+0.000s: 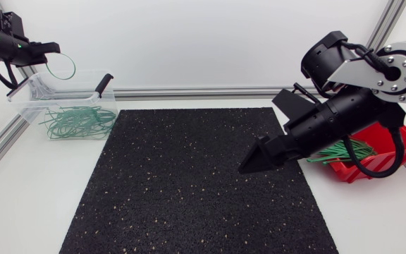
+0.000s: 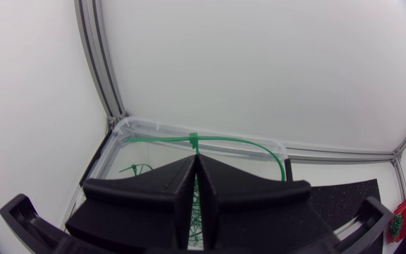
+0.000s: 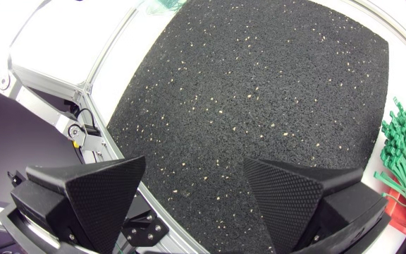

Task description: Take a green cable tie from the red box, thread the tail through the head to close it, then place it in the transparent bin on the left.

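**Left gripper clamped on looped tie above bin; right gripper open over mat**

Head view:
- The left gripper (image 1: 52, 49) was at the far-left corner, above the back of the transparent bin (image 1: 28, 99).
- The looped tie (image 1: 73, 68) hung from its fingertips as a closed ring. It was above the bin's rim and clear of the binned ties (image 1: 76, 120) on the bin floor.
- The right gripper (image 1: 254, 162) was held well above the right side of the black mat (image 1: 189, 190), pointing towards the middle. Jaw state couldn't be read from this angle.
- The red box (image 1: 386, 164) was just behind the right gripper at the right edge of the table, with spare ties (image 1: 340, 150) fanning out over its near lip.

Left wrist view:
- The fingers (image 2: 161, 187) were pressed together with a green strand pinched in the seam between them, so the gripper was gripping the tie.
- The rest of the loop arced just ahead of the fingertips, with the tie's head about centred over them.
- The bin lay directly beneath and ahead.

Right wrist view:
- The fingers (image 3: 94, 190) were spread wide apart, with only mat showing between them.
- The spare ties and a corner of the red box were off to the side of one finger, not touching it.
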You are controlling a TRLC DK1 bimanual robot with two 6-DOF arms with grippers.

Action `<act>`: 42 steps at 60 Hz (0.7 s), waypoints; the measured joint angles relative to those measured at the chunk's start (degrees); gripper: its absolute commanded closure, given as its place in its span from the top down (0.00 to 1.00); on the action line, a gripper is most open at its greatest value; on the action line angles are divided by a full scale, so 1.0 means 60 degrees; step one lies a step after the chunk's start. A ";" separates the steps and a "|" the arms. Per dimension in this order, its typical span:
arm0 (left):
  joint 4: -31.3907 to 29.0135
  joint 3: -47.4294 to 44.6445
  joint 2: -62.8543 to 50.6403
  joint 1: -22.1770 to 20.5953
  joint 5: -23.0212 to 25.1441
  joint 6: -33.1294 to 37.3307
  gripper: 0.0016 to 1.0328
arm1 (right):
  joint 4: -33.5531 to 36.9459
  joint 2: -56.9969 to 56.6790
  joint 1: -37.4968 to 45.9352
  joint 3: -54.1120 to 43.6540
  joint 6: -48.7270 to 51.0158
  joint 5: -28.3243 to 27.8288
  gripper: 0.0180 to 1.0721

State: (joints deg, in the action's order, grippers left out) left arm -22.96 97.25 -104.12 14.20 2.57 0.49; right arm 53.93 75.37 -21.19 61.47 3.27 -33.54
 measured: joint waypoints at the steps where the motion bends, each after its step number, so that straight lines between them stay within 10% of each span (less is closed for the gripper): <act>1: -0.0222 0.0146 -0.0157 -0.0004 -0.0051 0.0004 0.30 | 0.0004 -0.0018 0.0000 -0.0015 0.0000 0.0000 0.97; 17: -0.1763 0.0550 -0.1195 -0.0302 -0.0845 0.0204 0.96 | 0.0022 -0.0350 0.0000 -0.0124 -0.0004 0.0033 0.97; 42: -0.0331 -0.1861 0.2157 -0.0965 -0.0878 0.0204 0.96 | -0.0576 -0.1628 0.1366 -0.0463 0.0095 0.0929 0.97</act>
State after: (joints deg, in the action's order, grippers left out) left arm -24.95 86.08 -91.18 8.40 -2.70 1.72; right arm 50.48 65.60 -12.99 58.70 3.84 -27.97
